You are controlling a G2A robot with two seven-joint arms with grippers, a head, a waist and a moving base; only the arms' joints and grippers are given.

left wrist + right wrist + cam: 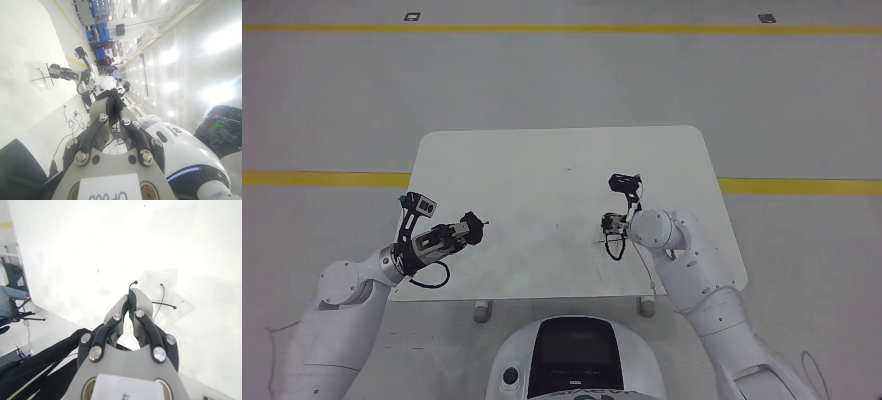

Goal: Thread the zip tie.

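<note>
Zip ties (163,297) cross on clear tray (179,311) (possibly a sheet).

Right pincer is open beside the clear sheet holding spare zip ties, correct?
No: the right pincer is shut on a zip tie, its head poking past the tips, per the right wrist view. It does sit beside the clear sheet holding spare zip ties.

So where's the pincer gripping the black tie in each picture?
Top view: right pincer above the table's right half.
Left wrist view: farther off, next to the crossed ties.
Right wrist view: up close, shut on the tie.
Shared landmark: the crossed ties on a clear sheet beside it.
</note>
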